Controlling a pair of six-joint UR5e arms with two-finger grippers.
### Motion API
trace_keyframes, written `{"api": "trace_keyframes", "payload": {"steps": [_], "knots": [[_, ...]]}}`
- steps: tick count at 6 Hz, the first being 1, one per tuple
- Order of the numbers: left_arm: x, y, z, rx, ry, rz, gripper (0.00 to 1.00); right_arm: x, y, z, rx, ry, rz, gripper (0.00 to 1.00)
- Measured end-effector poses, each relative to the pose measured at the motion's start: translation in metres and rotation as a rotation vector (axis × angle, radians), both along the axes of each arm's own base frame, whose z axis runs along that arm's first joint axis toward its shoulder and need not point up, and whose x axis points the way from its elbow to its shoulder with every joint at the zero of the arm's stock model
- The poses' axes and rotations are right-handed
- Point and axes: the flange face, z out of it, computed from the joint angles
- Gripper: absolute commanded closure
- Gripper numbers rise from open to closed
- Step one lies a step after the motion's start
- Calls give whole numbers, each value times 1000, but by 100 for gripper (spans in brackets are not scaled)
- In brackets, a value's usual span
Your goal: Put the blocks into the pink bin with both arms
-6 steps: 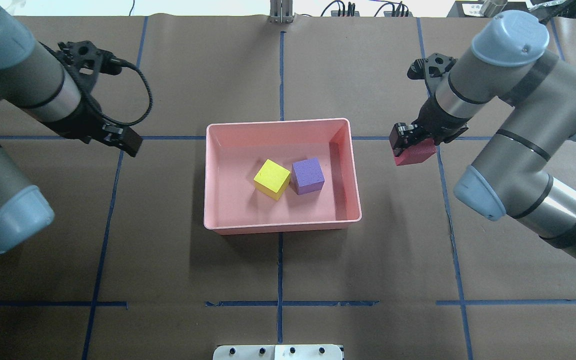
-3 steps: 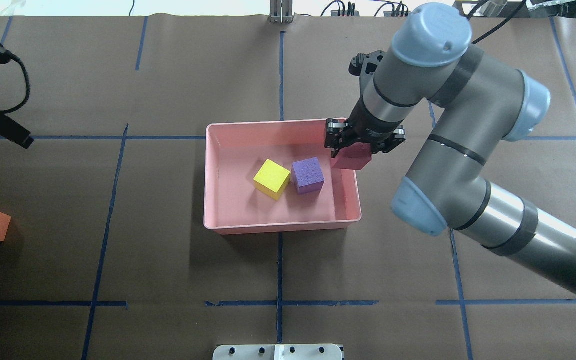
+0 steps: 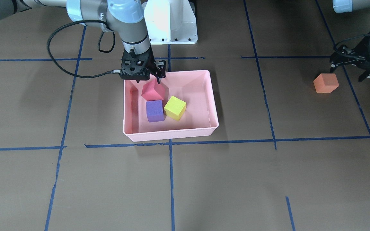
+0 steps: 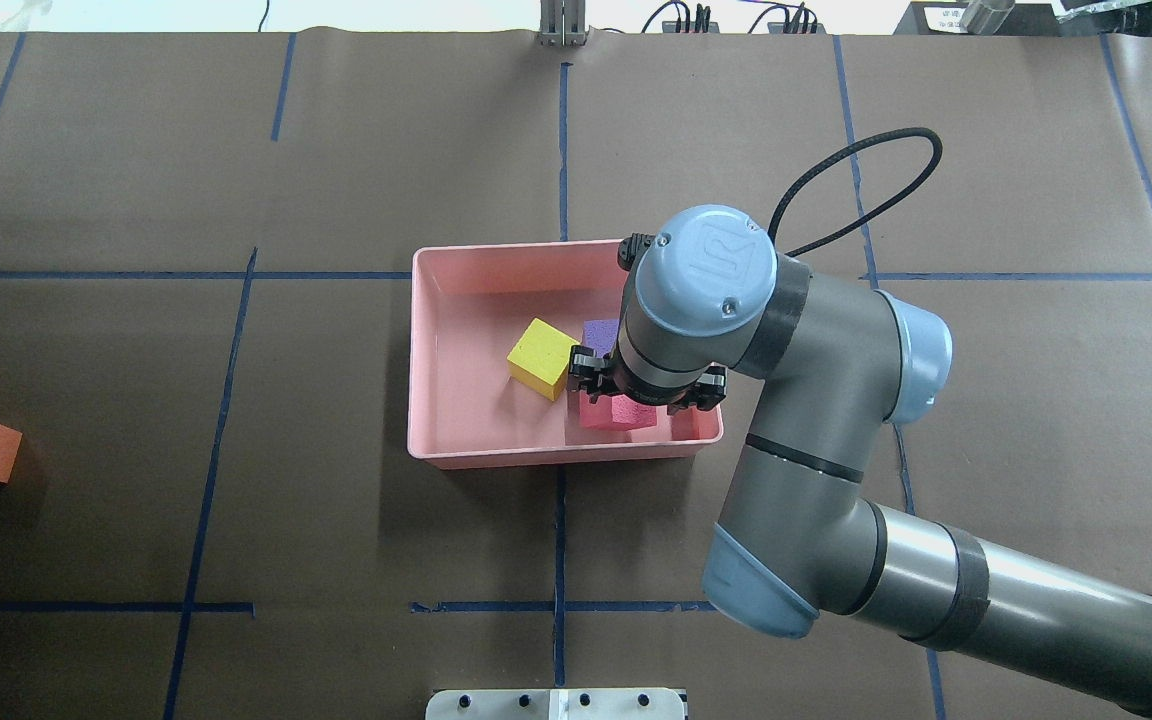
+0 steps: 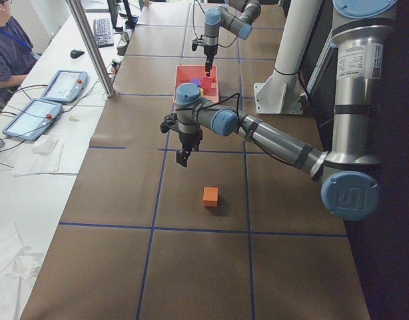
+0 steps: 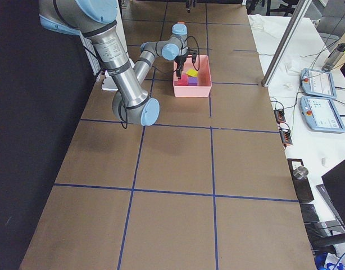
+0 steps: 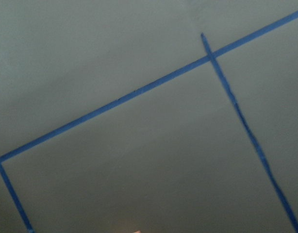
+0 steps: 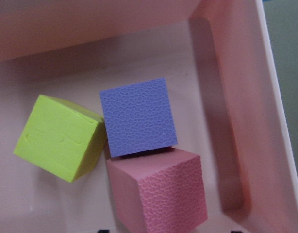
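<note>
R hand (image 3: 149,80) is hanging open over pink bin (image 3: 172,136), apparently letting red block (image 3: 153,91) drop in beside purple block (image 3: 155,110). L hand (image 3: 347,74), fingers spread, is hovering by orange block (image 3: 325,82) on table (image 3: 268,179), prob. for next pick.

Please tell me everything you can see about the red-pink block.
The red-pink block is a small matte foam cube with a pebbled surface. It lies inside the pink bin, near a corner, tilted a little, against the purple block. The right gripper stands open above it, not gripping it.
</note>
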Motion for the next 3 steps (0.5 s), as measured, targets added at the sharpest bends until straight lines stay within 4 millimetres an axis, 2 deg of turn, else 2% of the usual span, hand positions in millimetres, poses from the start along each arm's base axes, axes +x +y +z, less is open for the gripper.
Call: {"api": "trace_keyframes", "payload": {"steps": [1, 2, 3], "knots": [[-7, 15, 18, -35, 3, -39, 0, 11, 12, 0, 12, 15, -19, 0], [-12, 28, 36, -81, 25, -125, 0, 30, 19, -3, 35, 30, -46, 0], [-16, 38, 60, -114, 72, -231, 0, 45, 21, -3, 56, 39, -62, 0]]}}
